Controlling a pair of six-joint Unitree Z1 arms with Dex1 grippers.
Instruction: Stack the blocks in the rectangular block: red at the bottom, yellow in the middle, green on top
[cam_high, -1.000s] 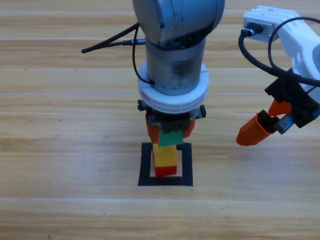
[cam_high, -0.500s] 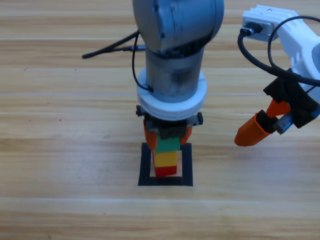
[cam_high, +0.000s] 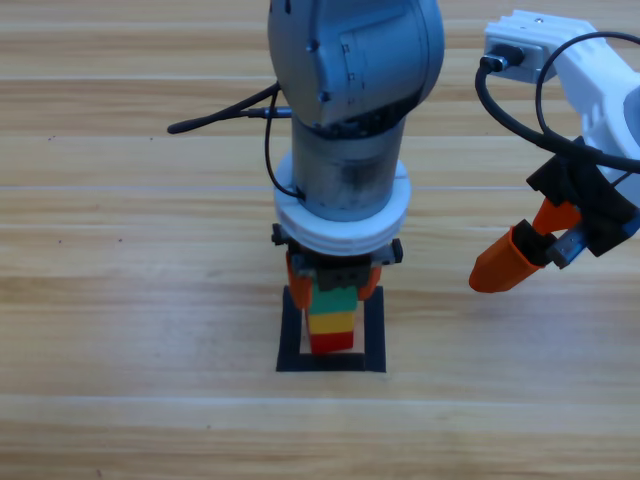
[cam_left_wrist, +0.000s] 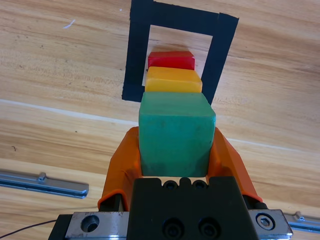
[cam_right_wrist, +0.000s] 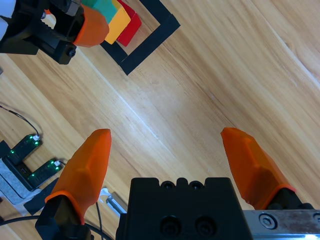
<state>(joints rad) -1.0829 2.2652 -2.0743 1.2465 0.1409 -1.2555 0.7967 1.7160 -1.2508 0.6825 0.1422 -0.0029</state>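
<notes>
Inside the black tape square (cam_high: 374, 330) (cam_left_wrist: 135, 60) stands a stack: red cube (cam_high: 331, 343) (cam_left_wrist: 171, 60) at the bottom, yellow cube (cam_high: 330, 323) (cam_left_wrist: 173, 80) on it, teal-green cube (cam_high: 334, 301) (cam_left_wrist: 176, 131) on top. My left gripper (cam_high: 334, 285) (cam_left_wrist: 176, 150) comes straight down over the stack and is shut on the green cube, one orange jaw on each side. The green cube rests on the yellow one. My right gripper (cam_high: 535, 250) (cam_right_wrist: 172, 155) hangs open to the right of the square, nothing between its jaws.
A black cable (cam_high: 225, 110) trails over the table behind the left arm. In the right wrist view a small board with green lights (cam_right_wrist: 30, 160) lies at the table's edge. Bare wood surrounds the tape square.
The left gripper has come down with the green cube, closing the gap to the yellow cube. The right arm has held still.
</notes>
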